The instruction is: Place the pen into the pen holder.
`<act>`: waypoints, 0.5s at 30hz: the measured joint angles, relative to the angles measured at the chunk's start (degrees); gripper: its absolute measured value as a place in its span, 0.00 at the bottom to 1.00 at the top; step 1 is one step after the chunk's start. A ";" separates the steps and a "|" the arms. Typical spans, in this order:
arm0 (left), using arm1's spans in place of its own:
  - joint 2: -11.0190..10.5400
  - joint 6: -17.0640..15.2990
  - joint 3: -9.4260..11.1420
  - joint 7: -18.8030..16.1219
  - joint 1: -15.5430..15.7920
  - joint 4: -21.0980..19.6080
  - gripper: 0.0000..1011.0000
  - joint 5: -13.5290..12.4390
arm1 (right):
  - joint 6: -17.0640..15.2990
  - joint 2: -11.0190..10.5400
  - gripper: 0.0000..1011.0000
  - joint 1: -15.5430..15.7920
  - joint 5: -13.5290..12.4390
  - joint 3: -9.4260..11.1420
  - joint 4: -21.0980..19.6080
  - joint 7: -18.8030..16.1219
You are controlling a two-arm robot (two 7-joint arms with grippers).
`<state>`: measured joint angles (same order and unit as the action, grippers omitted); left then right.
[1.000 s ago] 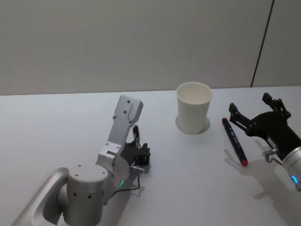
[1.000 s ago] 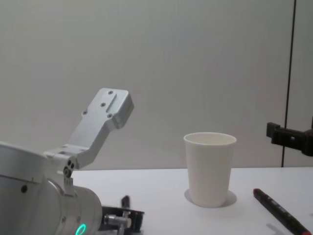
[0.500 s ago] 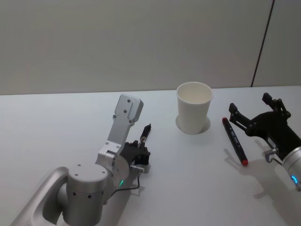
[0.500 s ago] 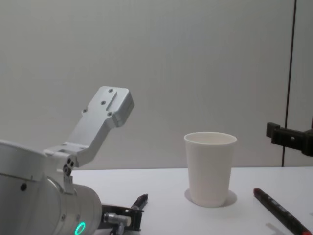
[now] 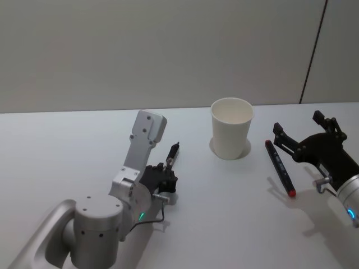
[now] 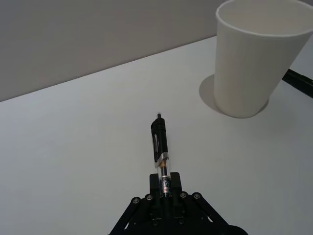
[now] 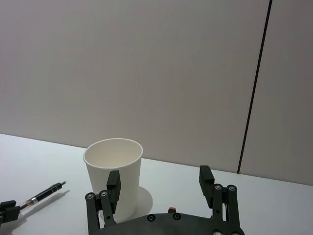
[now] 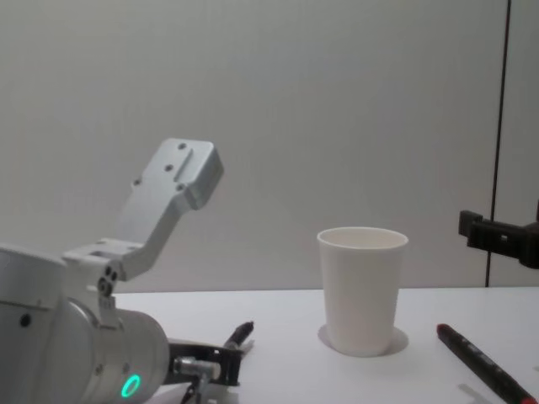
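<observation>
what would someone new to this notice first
The white paper cup stands upright near the middle of the table. To its left, the left gripper is shut on a black pen whose free end points toward the back wall, left of the cup. To the cup's right, a dark marker with a red end lies flat on the table, with the open right gripper just beyond it.

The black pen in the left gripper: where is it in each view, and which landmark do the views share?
Head view: black pen left of centre, in the left gripper, aimed toward the back wall, left of the white paper cup.
Left wrist view: pen at picture's lower centre; cup upper right.
Right wrist view: pen at picture's lower left, beside the cup.
Chest view: pen low, left of the cup.
Shared landmark: the cup.
</observation>
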<state>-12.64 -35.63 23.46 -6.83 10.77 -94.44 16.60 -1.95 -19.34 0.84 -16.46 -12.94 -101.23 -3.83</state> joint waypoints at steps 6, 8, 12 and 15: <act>-1.06 1.75 -1.17 0.07 -0.83 -1.47 0.12 1.47 | 0.00 0.00 1.00 0.00 0.00 0.00 0.00 0.00; -1.56 2.34 -1.70 0.05 -1.16 -2.14 0.12 2.18 | 0.00 0.00 1.00 0.00 0.00 0.00 0.00 0.00; -2.56 3.67 -2.72 0.11 -1.79 -3.40 0.12 3.81 | 0.00 0.00 1.00 0.00 0.00 0.00 0.00 0.00; -3.44 4.71 -3.59 0.62 -2.31 -4.27 0.12 5.03 | 0.00 0.00 1.00 0.00 0.00 0.00 0.00 0.00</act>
<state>-16.07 -30.92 19.87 -6.21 8.47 -98.71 21.63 -1.95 -19.33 0.84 -16.46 -12.94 -101.23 -3.83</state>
